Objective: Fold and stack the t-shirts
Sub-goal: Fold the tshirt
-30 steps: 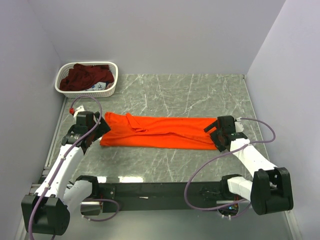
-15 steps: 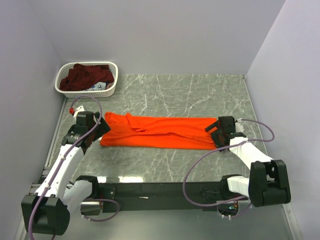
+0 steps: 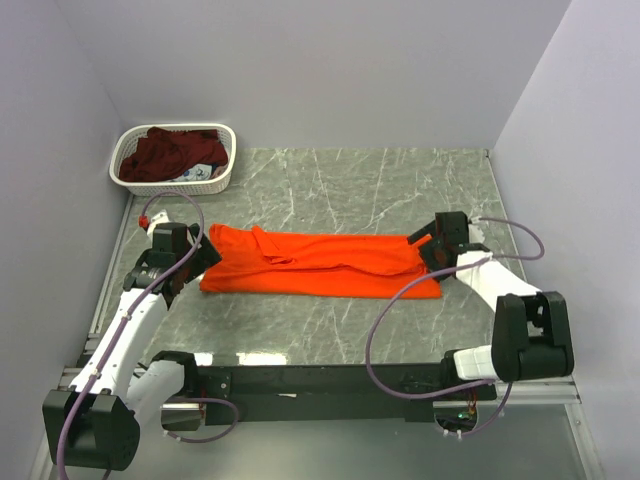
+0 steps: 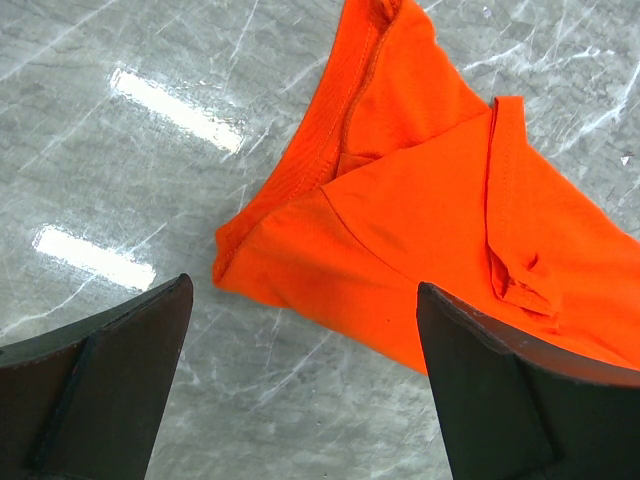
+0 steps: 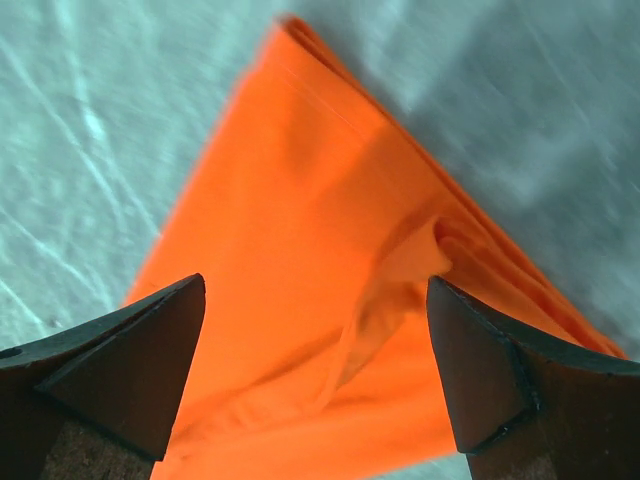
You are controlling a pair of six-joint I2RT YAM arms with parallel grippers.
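Observation:
An orange t-shirt (image 3: 320,264) lies folded into a long strip across the middle of the table. My left gripper (image 3: 197,262) hovers open at its left end, fingers straddling the near-left corner of the orange cloth (image 4: 430,220); mostly bare table shows between them (image 4: 305,385). Over the strip's right end my right gripper (image 3: 428,250) stands open, with orange cloth (image 5: 300,250) filling the space between its fingers (image 5: 315,385) and nothing gripped. A dark maroon t-shirt (image 3: 165,155) lies crumpled in the basket.
The white lattice basket (image 3: 226,168) stands at the far left corner by the left wall. Walls close in the table on the left, back and right. Grey marble table (image 3: 380,190) lies behind the shirt, and a narrower band in front of it.
My right gripper has shifted away from me and slightly left along the shirt's right end, its arm swinging round. The left arm has stayed still, but the fold at the shirt's right end has shifted away from me.

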